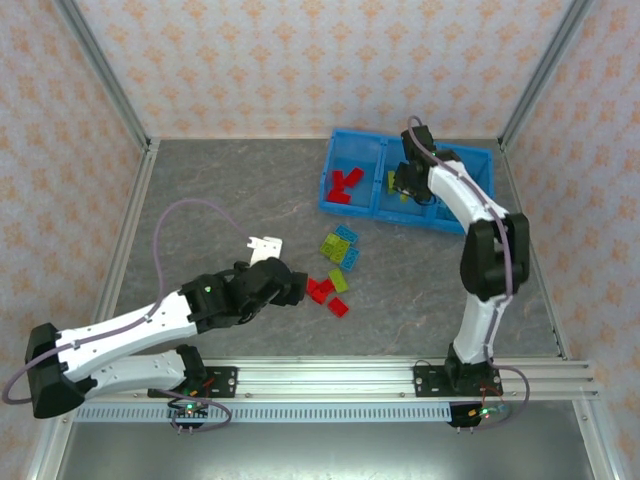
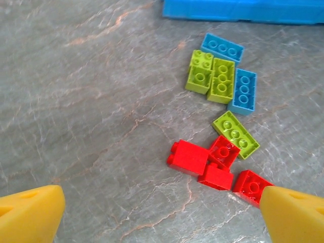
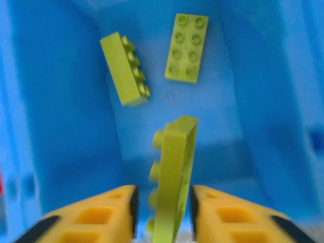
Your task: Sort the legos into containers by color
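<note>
In the blue tray [image 1: 328, 192], right jaws flank an on-edge studded lime brick [image 3: 174, 172], grip unclear; left jaws gape empty, well clear.

Blur is smearing the lime brick [image 3: 174, 172] standing in my right gripper [image 3: 163, 195]. Its lower end runs off the bottom edge, and I can't tell whether the pads touch it. On the top camera the arm covers part of the middle compartment [image 1: 392, 206], and the lime pieces [image 1: 392, 182] there are too small to count. On the left wrist camera the tray [image 2: 243, 10] is cropped at the top, both yellow fingertips [image 2: 30, 212] are cut off by the corners, and one red brick [image 2: 250, 185] sits partly behind the right one.
</note>
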{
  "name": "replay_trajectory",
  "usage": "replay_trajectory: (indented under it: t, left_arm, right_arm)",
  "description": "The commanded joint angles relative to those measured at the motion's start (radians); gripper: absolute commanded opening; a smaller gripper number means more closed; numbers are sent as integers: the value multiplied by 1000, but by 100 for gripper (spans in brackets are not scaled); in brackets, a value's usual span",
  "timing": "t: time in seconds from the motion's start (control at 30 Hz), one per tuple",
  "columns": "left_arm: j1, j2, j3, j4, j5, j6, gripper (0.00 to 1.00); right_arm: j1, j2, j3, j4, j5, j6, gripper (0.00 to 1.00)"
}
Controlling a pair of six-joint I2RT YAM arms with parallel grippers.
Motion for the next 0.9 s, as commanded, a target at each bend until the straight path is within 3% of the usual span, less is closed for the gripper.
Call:
replay_trajectory:
  t: [0.0, 0.1, 0.27, 0.43, 0.63, 0.77, 0.87]
  left_arm:
    - [2, 48, 21, -68, -49, -217, 98]
    - [4, 109, 22, -57, -1, -285, 95]
    - [12, 219, 49, 10, 126, -387, 93]
    - [34, 349, 101, 48, 207, -585, 92]
    - [58, 397, 33, 228, 163, -877, 86]
    - [102, 469, 91, 247, 214, -845, 85]
    - [153, 569, 189, 142, 307, -789, 84]
  right_arm:
    - [3, 34, 121, -110, -65, -19, 45]
    - [6, -41, 82, -121, -89, -6, 47]
    - [55, -331, -135, -120, -163, -27, 52]
    - [145, -645, -369, -152, -209, -5, 65]
    - [211, -895, -559, -165, -234, 109, 79]
    - [212, -945, -582, -213, -208, 99, 81]
    - [213, -934, -568, -253, -154, 75, 81]
